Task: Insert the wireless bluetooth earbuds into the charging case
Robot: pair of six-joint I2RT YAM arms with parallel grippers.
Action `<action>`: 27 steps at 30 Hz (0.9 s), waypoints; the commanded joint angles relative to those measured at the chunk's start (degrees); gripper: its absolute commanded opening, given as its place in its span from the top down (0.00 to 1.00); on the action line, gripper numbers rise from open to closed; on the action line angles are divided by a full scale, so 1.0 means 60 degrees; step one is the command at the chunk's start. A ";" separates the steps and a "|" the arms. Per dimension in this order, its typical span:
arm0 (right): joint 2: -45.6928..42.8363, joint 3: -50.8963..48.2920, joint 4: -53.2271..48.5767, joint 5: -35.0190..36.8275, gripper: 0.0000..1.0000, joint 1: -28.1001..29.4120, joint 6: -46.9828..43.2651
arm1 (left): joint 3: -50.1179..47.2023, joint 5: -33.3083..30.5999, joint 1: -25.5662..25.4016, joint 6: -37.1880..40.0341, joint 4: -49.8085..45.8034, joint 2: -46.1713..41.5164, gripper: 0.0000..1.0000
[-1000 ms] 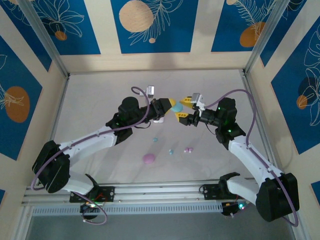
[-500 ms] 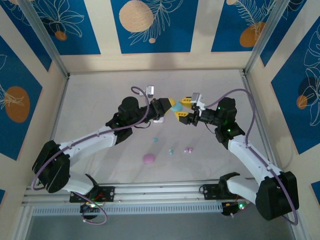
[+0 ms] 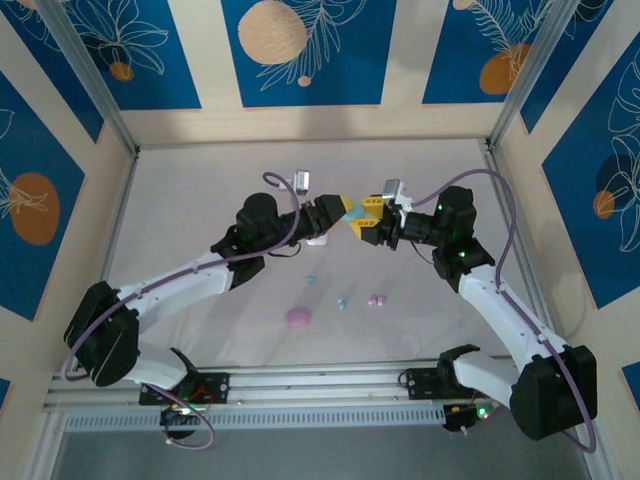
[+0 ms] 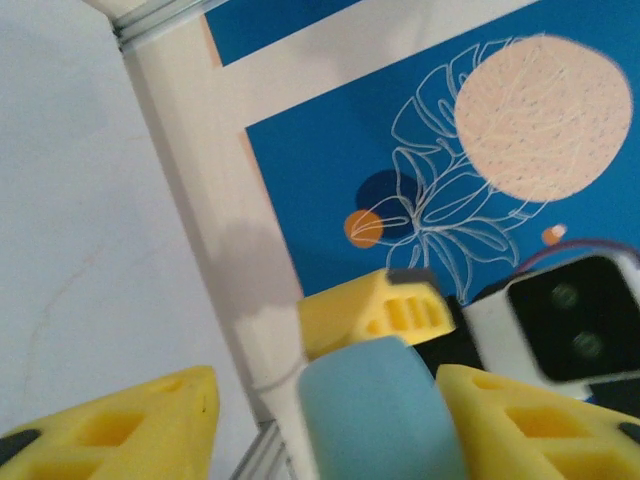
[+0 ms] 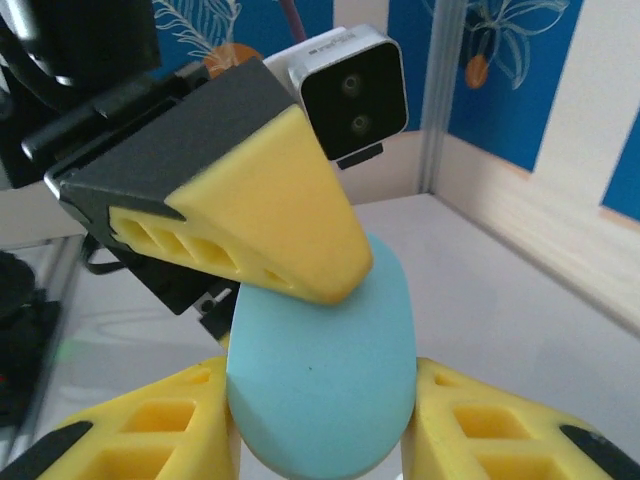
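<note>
Visibly, one teal case (image 5: 320,370), one pink case (image 3: 298,317)

Teal charging case (image 5: 320,350): smooth, pebble-shaped, upright, off the table, pinched on both sides by the right gripper (image 5: 320,410). On the table nearer the arm bases lie a teal earbud (image 3: 310,279), a second teal earbud (image 3: 343,302) and pink earbuds (image 3: 377,299), all tiny and apart. Pink charging case (image 3: 298,317) lies near them.

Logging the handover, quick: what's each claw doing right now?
Left claw: open, one finger against the light blue case.
Right claw: closed on the light blue case.
</note>
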 commanded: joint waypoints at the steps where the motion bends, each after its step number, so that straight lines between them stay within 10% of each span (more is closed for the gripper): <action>1: 0.0142 0.0778 -0.1219 -0.1471 0.64 -0.0230 0.0644 | 0.0296 -0.0329 -0.0031 0.2956 -0.0826 -0.1079 0.38; 10: 0.0889 0.2540 -0.3496 -0.3594 0.65 -0.0362 0.0327 | -0.0060 0.1245 0.0173 1.0704 -0.2304 -0.2568 0.29; 27: 0.1210 0.3210 -0.4135 -0.3869 0.65 0.0133 -0.0888 | 0.0499 0.3255 0.0286 1.0201 -0.1269 -0.1458 0.41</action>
